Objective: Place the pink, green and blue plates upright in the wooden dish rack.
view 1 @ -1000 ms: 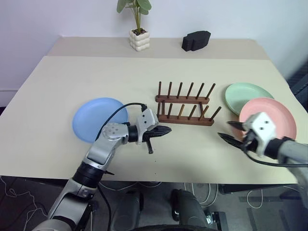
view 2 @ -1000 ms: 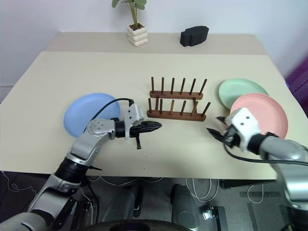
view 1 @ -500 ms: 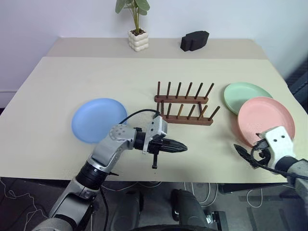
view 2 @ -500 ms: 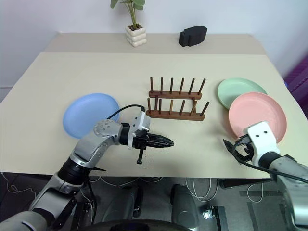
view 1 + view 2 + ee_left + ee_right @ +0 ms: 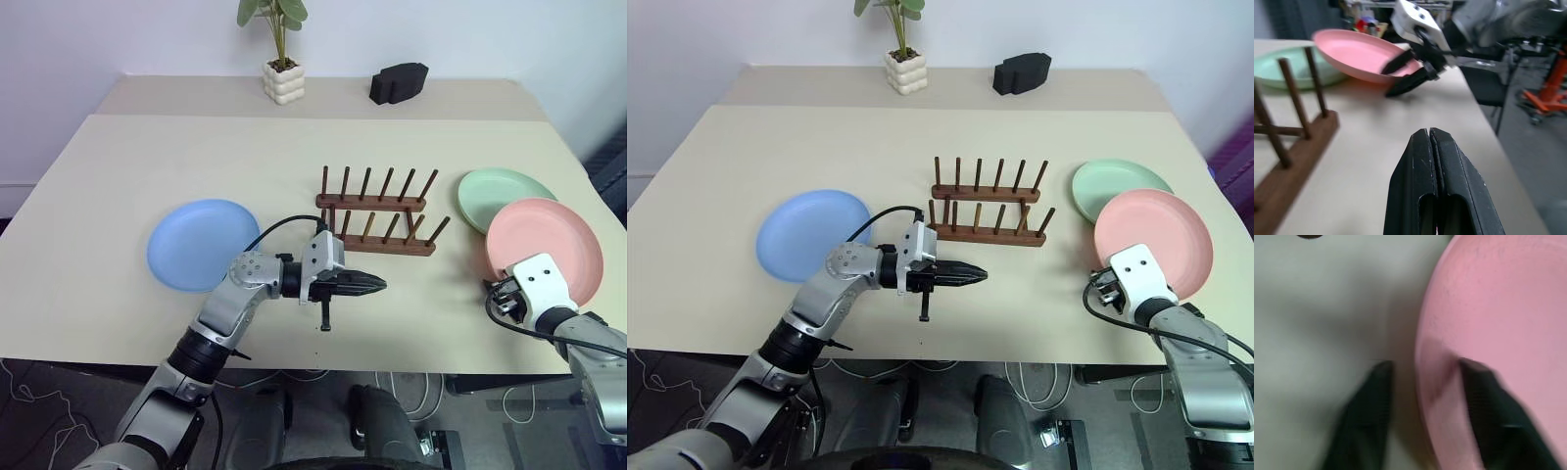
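The pink plate (image 5: 549, 240) lies flat at the table's right, overlapping the green plate (image 5: 505, 191) behind it. My right gripper (image 5: 500, 296) sits at the pink plate's near left rim. It is open, its two fingers astride the rim (image 5: 1422, 357), one over the plate and one outside on the table. The blue plate (image 5: 201, 245) lies flat on the left. The wooden dish rack (image 5: 377, 220) stands empty in the middle. My left gripper (image 5: 377, 284) hovers shut and empty in front of the rack, pointing right toward the pink plate.
A potted plant (image 5: 283, 81) and a black blocky object (image 5: 399, 82) stand at the back of the table. The pink plate lies close to the table's right and front edges. A black cable loops over my left forearm.
My right gripper has dropped and moved right to the pink plate's rim, its fingers narrowing around it. My left gripper has slid right in front of the rack, staying shut.
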Robot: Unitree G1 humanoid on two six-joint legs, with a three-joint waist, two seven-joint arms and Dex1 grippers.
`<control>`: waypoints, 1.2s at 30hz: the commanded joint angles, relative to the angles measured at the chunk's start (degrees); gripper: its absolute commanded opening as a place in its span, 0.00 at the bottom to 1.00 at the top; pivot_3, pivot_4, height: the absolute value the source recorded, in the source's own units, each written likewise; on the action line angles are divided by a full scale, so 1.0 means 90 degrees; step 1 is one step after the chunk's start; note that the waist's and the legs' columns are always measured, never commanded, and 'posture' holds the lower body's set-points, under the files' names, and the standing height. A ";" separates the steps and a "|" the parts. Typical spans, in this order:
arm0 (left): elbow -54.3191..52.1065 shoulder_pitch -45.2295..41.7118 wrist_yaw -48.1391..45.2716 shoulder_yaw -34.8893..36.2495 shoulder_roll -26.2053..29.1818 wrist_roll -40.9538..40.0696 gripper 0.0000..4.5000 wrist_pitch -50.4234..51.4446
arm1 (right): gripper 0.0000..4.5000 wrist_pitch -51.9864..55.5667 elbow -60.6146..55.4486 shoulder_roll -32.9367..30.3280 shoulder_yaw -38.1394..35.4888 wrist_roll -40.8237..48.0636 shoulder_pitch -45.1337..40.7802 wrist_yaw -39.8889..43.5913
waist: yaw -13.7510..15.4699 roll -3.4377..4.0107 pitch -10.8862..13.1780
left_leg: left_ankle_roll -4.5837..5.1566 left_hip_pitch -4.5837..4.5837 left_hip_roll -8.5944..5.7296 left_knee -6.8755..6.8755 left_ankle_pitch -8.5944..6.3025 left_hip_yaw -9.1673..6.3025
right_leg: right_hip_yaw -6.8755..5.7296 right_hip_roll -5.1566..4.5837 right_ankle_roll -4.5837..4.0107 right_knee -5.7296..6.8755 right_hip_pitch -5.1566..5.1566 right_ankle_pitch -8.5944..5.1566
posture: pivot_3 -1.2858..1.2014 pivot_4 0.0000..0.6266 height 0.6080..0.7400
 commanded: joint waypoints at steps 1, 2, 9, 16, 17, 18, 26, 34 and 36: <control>-0.0244 -0.0001 0.0158 0.0134 -0.0003 0.0002 0.00 -0.0040 | 0.01 -0.0055 -0.0148 0.0035 -0.0149 -0.0041 0.0068 -0.0040 | -0.0005 0.0000 0.0000 | 0.0000 0.0000 0.0000 0.0000 0.0000 0.0000 | 0.0000 0.0000 0.0000 0.0000 0.0000 0.0000 | 0.52 0.24 1.00; -0.0251 -0.0002 0.0175 0.0125 0.0002 -0.0007 0.00 -0.0033 | 0.00 -0.0057 -0.0170 0.0039 -0.0164 -0.0037 0.0090 -0.0041 | -0.0003 -0.0002 -0.0001 | 0.0000 0.0001 0.0000 0.0000 0.0000 0.0000 | 0.0000 0.0000 0.0002 0.0000 0.0000 -0.0001 | 0.52 0.24 1.00; -0.0264 -0.0093 0.0215 0.0058 -0.0071 -0.0053 0.00 0.0046 | 0.00 -0.0058 -0.0726 -0.0060 -0.0420 -0.0221 0.0493 -0.0100 | 0.0003 -0.0001 -0.0001 | 0.0000 0.0001 0.0001 0.0000 0.0000 -0.0002 | -0.0001 0.0001 0.0006 0.0000 0.0002 -0.0003 | 0.52 0.24 1.00; -0.0138 -0.0189 0.0262 0.0079 -0.0137 -0.0002 0.00 -0.0044 | 0.00 -0.0621 -0.1636 -0.0681 -0.1179 -0.0474 0.0784 0.0341 | -0.0015 0.0004 0.0001 | 0.0000 0.0001 0.0001 0.0000 0.0000 0.0001 | 0.0001 0.0000 0.0017 -0.0001 -0.0001 -0.0010 | 0.52 0.24 1.00; -0.0110 -0.0207 0.0270 0.0111 -0.0132 -0.0005 0.00 -0.0063 | 0.00 -0.0653 -0.1728 -0.0792 -0.1374 -0.0317 0.0579 0.0455 | -0.0015 0.0006 0.0000 | 0.0000 0.0001 0.0001 0.0000 0.0000 0.0003 | 0.0001 0.0000 0.0017 0.0000 -0.0002 -0.0010 | 0.52 0.24 1.00; -0.0092 -0.0219 0.0275 0.0133 -0.0127 -0.0009 0.00 -0.0073 | 0.00 -0.0662 -0.1781 -0.0857 -0.1505 -0.0201 0.0430 0.0532 | -0.0019 0.0005 0.0000 | 0.0000 0.0004 0.0001 0.0000 0.0000 0.0003 | 0.0001 0.0001 0.0017 0.0000 0.0000 -0.0010 | 0.52 0.24 1.00; -0.0052 -0.0230 0.0573 0.0414 -0.0021 0.0035 0.00 -0.0064 | 0.00 0.0693 -0.2006 -0.0758 -0.1044 0.2257 -0.2990 0.0723 | 0.0007 0.0007 0.0009 | 0.0002 -0.0007 0.0013 -0.0007 -0.0001 -0.0005 | -0.0016 0.0025 0.0002 -0.0002 -0.0005 -0.0001 | 0.52 0.24 1.00; -0.0273 -0.0068 0.0816 0.0689 0.0156 -0.0016 0.00 -0.0045 | 0.00 0.1754 -0.1201 0.0249 -0.1243 0.5020 -0.4307 0.0571 | 0.0007 0.0009 0.0008 | 0.0002 -0.0074 0.0005 0.0005 0.0000 -0.0017 | -0.0001 0.0019 0.0013 -0.0003 -0.0060 0.0023 | 0.52 0.24 1.00; -0.0332 -0.0007 0.0850 0.0736 0.0202 -0.0022 0.00 -0.0024 | 0.00 0.2055 -0.0992 0.0365 -0.1468 0.6022 -0.4328 0.0423 | 0.0009 0.0009 0.0008 | 0.0002 -0.0076 0.0004 0.0005 0.0000 -0.0017 | -0.0004 0.0019 0.0013 -0.0003 -0.0061 0.0023 | 0.52 0.24 1.00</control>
